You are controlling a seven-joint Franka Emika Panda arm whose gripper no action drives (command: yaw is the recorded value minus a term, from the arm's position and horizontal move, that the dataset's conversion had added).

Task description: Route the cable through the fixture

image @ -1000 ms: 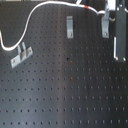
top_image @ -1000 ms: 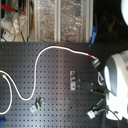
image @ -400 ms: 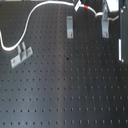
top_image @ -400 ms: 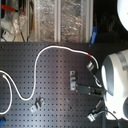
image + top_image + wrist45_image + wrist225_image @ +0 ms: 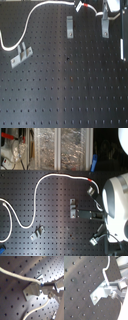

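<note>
Thin white cable on perforated board

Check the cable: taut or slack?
Slack. The cable snakes in loose curves across the board in the second exterior view.

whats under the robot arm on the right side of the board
In the second exterior view, the white arm covers the board's right edge. A metal bracket pokes out beside it, and the cable's red band lies just clear. Anything directly beneath is hidden.

In the first wrist view you've got the white cable running across the black perforated table to a grey metal fixture. It reaches the fixture's top edge, right by the gripper; whether the jaws grip it, you can't tell.
</note>
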